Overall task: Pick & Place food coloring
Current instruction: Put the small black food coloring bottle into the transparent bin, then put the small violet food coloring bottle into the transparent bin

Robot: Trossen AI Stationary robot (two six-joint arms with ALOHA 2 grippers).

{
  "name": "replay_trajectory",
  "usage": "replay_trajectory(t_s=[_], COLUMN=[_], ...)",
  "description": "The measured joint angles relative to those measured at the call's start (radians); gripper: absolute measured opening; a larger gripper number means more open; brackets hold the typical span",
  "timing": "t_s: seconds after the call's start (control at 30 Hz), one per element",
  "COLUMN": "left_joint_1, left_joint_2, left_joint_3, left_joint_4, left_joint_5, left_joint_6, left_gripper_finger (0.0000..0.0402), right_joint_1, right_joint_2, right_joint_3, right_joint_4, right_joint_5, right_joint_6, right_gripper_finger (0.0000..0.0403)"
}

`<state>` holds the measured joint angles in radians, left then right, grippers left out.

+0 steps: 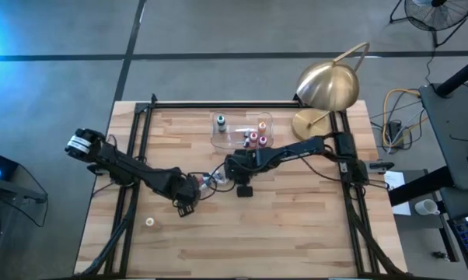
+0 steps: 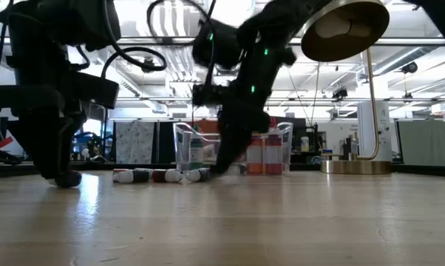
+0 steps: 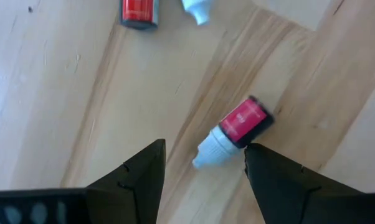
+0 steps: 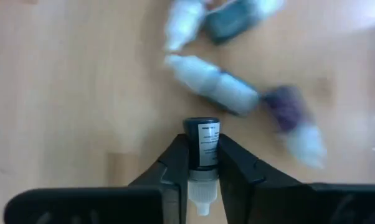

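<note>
My left gripper (image 3: 203, 165) hangs with jaws wide over a red-labelled bottle (image 3: 237, 127) lying on the tabletop (image 1: 296, 225), whose near half is bare wood but for a lone white-topped bottle at the left. My right gripper (image 4: 203, 163) has its jaws clamped on a dark bottle (image 4: 203, 146); loose bottles (image 4: 228, 87) lie just beyond. Farther back, the clear tub (image 1: 242, 131) holds several upright bottles (image 1: 253, 138).

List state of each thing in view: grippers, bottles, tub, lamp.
Left gripper: open, over a red bottle lying on its side.
Right gripper: shut on a dark bottle.
Loose bottles: lying on the table.
Tub: upright, open top, a few bottles standing inside.
Lamp: upright, beside the tub.
</note>
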<state>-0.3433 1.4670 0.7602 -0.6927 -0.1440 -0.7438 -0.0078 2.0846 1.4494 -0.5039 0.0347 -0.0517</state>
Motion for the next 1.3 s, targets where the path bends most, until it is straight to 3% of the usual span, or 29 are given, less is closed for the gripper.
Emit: replay_trajectory(t_s=[0.13, 0.27, 0.33, 0.43, 0.57, 0.73, 0.8, 0.93, 1.3], left_joint_1=[0.0, 0.001, 0.002, 0.002, 0.002, 0.002, 0.002, 0.002, 0.002], left_joint_2=[-0.031, -0.045, -0.046, -0.046, -0.046, -0.046, -0.046, -0.046, -0.046], left_joint_3=[-0.033, -0.05, -0.05, -0.05, -0.05, -0.05, -0.05, -0.05, -0.05], left_joint_4=[0.063, 0.1, 0.102, 0.103, 0.102, 0.105, 0.106, 0.107, 0.077], left_joint_5=[-0.008, -0.019, -0.025, -0.032, -0.032, -0.033, -0.033, -0.034, -0.041], left_joint_6=[-0.017, -0.024, -0.024, -0.018, -0.017, -0.002, 0.006, 0.005, 0.008], left_gripper_finger=[0.0193, 0.0193, 0.0193, 0.0193, 0.0193, 0.0193, 0.0193, 0.0193, 0.0193], right_joint_1=[-0.015, -0.107, -0.17, -0.232, -0.203, -0.079, -0.039, -0.003, -0.008], right_joint_2=[-0.151, -0.245, -0.26, -0.266, -0.265, -0.236, -0.2, -0.142, 0.04], right_joint_3=[0.004, 0.005, 0.003, 0.017, 0.019, 0.012, 0.007, 0.027, 0.153], right_joint_4=[0.003, 0.008, -0.006, -0.078, -0.114, -0.095, -0.096, -0.054, -0.085], right_joint_5=[0.195, 0.297, 0.278, 0.164, 0.095, 0.089, 0.112, 0.147, 0.149], right_joint_6=[0.011, 0.108, 0.139, 0.172, 0.174, -0.174, -0.292, -0.365, -0.317], right_gripper_finger=[0.0054, 0.0096, 0.0118, 0.0151, 0.0197, 0.0235, 0.0239, 0.0228, 0.0165])
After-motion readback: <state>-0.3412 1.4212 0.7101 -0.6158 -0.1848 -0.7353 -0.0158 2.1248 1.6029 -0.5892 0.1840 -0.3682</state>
